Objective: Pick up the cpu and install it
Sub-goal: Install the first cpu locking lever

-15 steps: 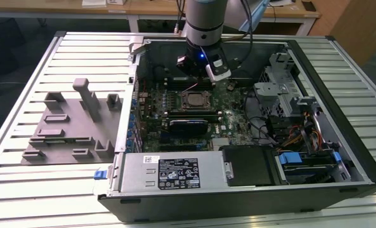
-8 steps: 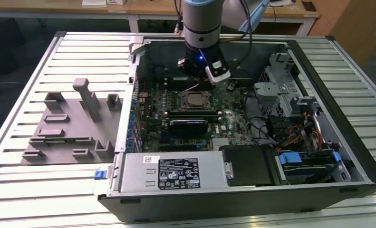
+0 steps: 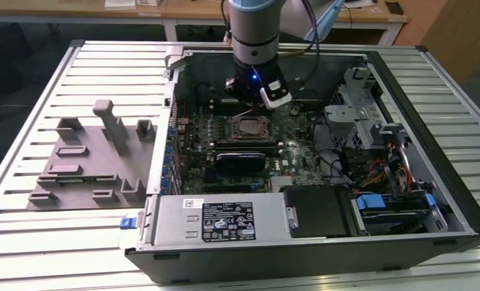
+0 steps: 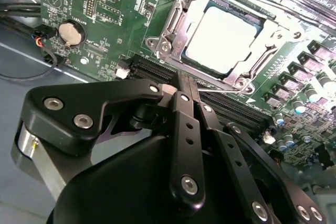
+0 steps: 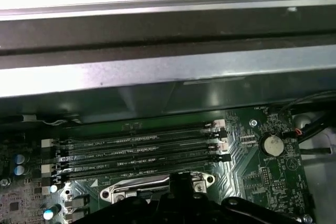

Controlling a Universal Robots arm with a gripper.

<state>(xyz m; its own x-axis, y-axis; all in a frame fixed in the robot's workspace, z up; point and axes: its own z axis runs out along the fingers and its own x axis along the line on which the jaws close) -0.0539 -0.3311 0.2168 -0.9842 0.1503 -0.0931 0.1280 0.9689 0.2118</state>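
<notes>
My arm [image 3: 254, 27] is a silvery-grey tube with a blue joint cap; my gripper [image 4: 184, 85] is black linkage, silver-screwed, perhaps blue-lit.

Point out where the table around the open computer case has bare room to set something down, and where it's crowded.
Bare ribbed table lies along the near edge below the grey fixture block, and on the exterior view's right beyond the case. Inside the case it is crowded: motherboard, cables, drive bays, with the tool above the seated cpu.
</notes>
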